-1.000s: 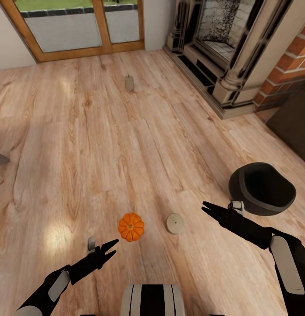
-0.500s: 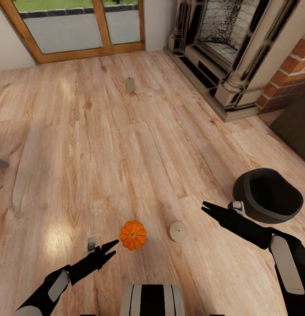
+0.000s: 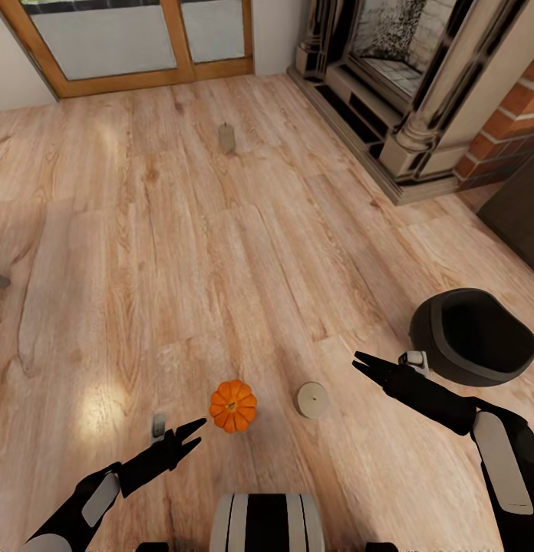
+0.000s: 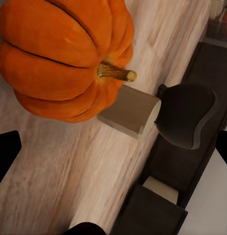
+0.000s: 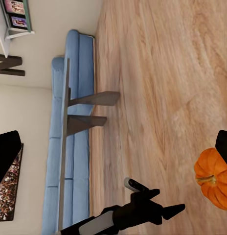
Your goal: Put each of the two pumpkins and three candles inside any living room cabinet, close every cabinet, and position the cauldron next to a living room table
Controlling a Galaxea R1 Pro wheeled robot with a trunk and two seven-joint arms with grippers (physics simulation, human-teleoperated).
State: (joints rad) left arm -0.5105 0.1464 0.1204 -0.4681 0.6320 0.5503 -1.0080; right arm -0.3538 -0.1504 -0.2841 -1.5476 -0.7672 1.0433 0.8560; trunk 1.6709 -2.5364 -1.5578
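Note:
One orange pumpkin (image 3: 233, 405) sits on the wood floor just ahead of my left gripper (image 3: 196, 431), which is open and empty a short gap from it. The left wrist view has this pumpkin (image 4: 59, 54) close up, with a candle (image 4: 130, 110) and the black cauldron (image 4: 184, 115) behind it. An upright candle (image 3: 312, 399) stands between the pumpkin and my right gripper (image 3: 357, 361), also open and empty. A second candle (image 3: 158, 425) is far off. The cauldron (image 3: 473, 336) stands just right of the right gripper.
A stone fireplace (image 3: 405, 92) with a brick side fills the far right. A dark brown low unit (image 3: 520, 222) cuts the right edge. A wood-framed glass door (image 3: 136, 46) is at the back. The right wrist view has a blue sofa (image 5: 69, 147) and a thin-legged table (image 5: 89, 110).
The whole picture has shifted a little: the door slid up and the pumpkin and nearer candle sit slightly lower, so the camera moved. Both arms hold the same pose.

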